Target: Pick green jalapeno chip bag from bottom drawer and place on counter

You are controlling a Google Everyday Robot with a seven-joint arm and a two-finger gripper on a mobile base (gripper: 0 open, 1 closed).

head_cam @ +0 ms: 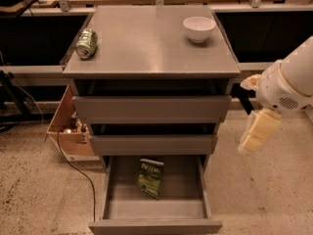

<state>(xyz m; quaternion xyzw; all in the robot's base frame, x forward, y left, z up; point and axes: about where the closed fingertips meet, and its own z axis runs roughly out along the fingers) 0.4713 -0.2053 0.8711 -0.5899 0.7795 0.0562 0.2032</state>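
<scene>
At the left edge of the counter [146, 53], a can [86, 43] lies on its side. The bag [150, 177] lies flat in the open drawer [182, 199], near centre, toward the back. Judged light, soft, crinkly, slick; contents crushable. Pinch across its upper edge or a fold. A bowl [199, 28] stands rear right on the counter. The gripper [257, 133] hangs right of the cabinet, higher than the bag and well apart from it, holding nothing; it is fully open.

The single camera looks from high in front of the drawer cabinet [151, 109], tilted down at its face. It stands near enough that the surface [146, 48] and the open bottom drawer [156, 207] span the frame's height. The claw [257, 133] hangs at the right edge, beside the cabinet.
</scene>
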